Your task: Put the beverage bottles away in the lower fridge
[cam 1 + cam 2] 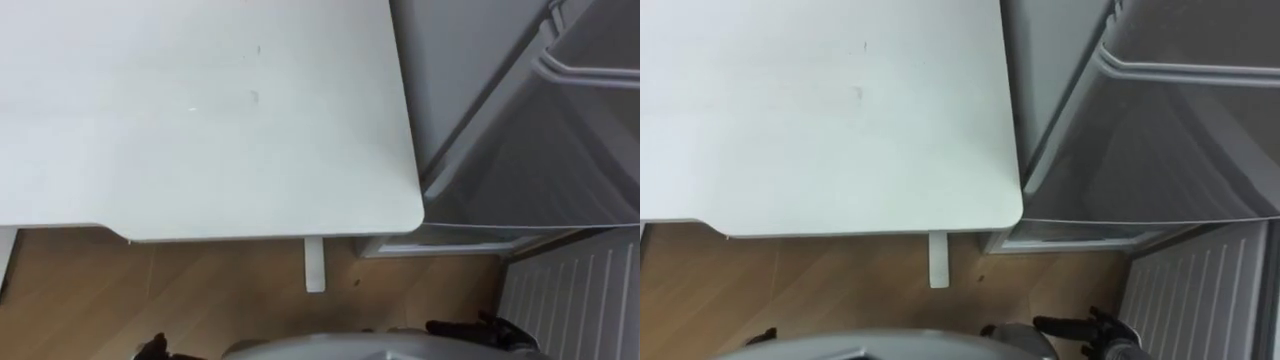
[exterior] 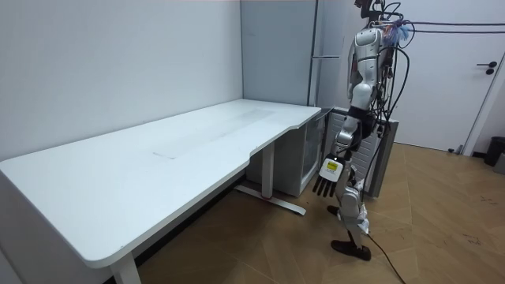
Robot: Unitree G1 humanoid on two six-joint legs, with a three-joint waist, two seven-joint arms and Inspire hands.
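Observation:
The grey fridge (image 1: 470, 80) stands at my right, hard against the white table's (image 1: 200, 120) end. Its lower compartment (image 1: 560, 170) looks open, showing grey inner walls and a pale rail (image 1: 590, 72) across the top. In the room view I stand upright on the wooden floor in front of the fridge (image 2: 276, 71), at the table's (image 2: 158, 166) far corner. My left hand (image 2: 326, 180) hangs at my side with straight fingers and holds nothing. A dark shape at the lower right of the left eye view is my right hand (image 1: 480, 330).
The table's rounded corner (image 1: 405, 215) and its white leg (image 1: 314, 262) are close before me. A white ribbed panel (image 1: 575, 295) sits low at my right. Wooden floor (image 2: 442, 213) stretches behind me toward a white door (image 2: 442, 79).

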